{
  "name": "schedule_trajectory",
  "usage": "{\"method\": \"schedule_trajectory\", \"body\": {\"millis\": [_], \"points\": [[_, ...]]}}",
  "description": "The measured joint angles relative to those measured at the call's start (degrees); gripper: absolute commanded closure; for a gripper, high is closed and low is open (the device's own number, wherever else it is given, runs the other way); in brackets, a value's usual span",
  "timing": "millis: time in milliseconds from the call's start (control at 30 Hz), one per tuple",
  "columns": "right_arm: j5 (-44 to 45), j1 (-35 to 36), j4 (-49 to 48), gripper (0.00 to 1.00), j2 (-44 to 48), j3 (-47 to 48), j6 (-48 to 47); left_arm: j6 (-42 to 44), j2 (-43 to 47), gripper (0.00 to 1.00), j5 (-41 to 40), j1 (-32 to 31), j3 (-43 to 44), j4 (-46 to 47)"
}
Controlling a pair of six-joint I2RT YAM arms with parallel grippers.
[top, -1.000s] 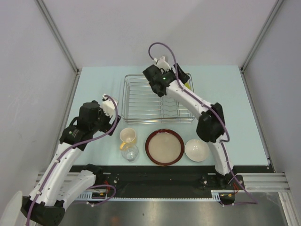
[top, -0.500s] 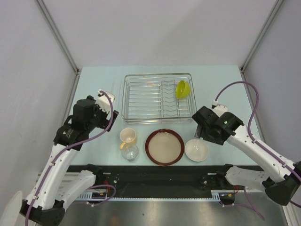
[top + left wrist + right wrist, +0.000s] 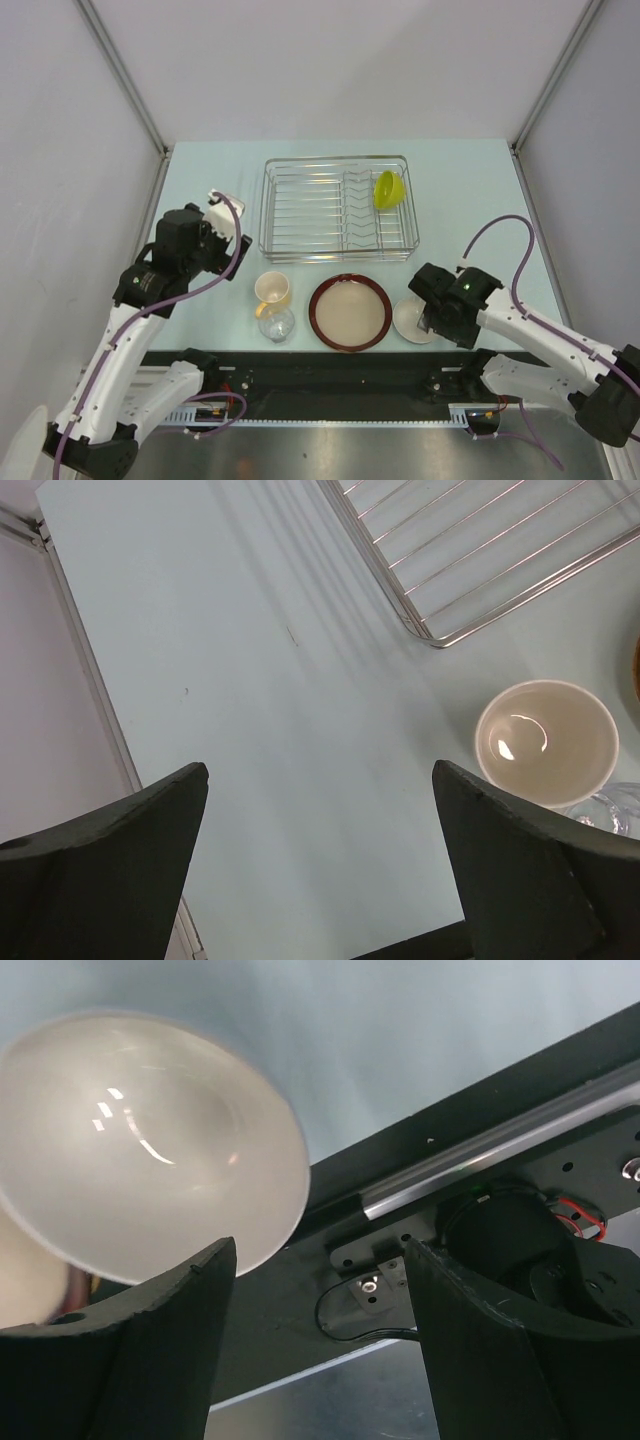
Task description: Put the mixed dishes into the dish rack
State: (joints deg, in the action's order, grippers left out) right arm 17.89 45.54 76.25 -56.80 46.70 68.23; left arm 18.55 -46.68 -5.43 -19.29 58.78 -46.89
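Right end effector (image 3: 320,1250) stands wide, empty, by the white bowl's (image 3: 140,1140) rim on the surface (image 3: 460,190), apparently lining up a rim grasp; left end effector (image 3: 320,780) wide, unoccupied; small lime-green bowl (image 3: 389,188) leans against the dish rack's (image 3: 300,210) dividers.

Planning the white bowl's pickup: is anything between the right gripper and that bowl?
Nothing visible does. The right gripper, jaws open, hovers at the rim of the white bowl, with no other dish between them.
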Motion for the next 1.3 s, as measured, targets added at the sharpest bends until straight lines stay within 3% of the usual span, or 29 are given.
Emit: {"method": "schedule_trajectory", "body": {"millis": [467,767,800,867,900,1100,1300], "points": [[-0.48,-2.8,-10.32,0.32,-1.18,-6.21,2.82,-0.48,-1.44,0.0,0.09,0.0,1.36,-0.02],[-1.66,-2.08,-15.98,0.64,-3.69,-10.69,5.27,-0.48,-1.44,0.0,0.07,0.0,2.64,-0.35],[-1.68,-2.08,-16.06,0.79,-3.69,-10.86,5.33,-0.48,-1.4,0.0,0.07,0.0,2.64,-0.39],[-1.38,-2.08,-15.28,0.96,-3.72,-11.02,5.22,-0.48,-1.29,0.0,0.07,0.0,2.64,-0.42],[-1.05,-2.19,-15.28,1.0,-3.61,-11.1,5.62,-0.48,-1.22,0.0,0.04,0.0,2.64,-0.42],[1.49,-0.28,-14.01,1.0,-1.88,-9.35,5.25,-0.46,-0.17,0.0,0.04,0.02,2.64,-0.44],[9.73,5.53,-3.19,1.0,-4.81,6.27,4.63,-0.46,0.98,0.0,0.07,0.04,2.62,-0.42]]}}
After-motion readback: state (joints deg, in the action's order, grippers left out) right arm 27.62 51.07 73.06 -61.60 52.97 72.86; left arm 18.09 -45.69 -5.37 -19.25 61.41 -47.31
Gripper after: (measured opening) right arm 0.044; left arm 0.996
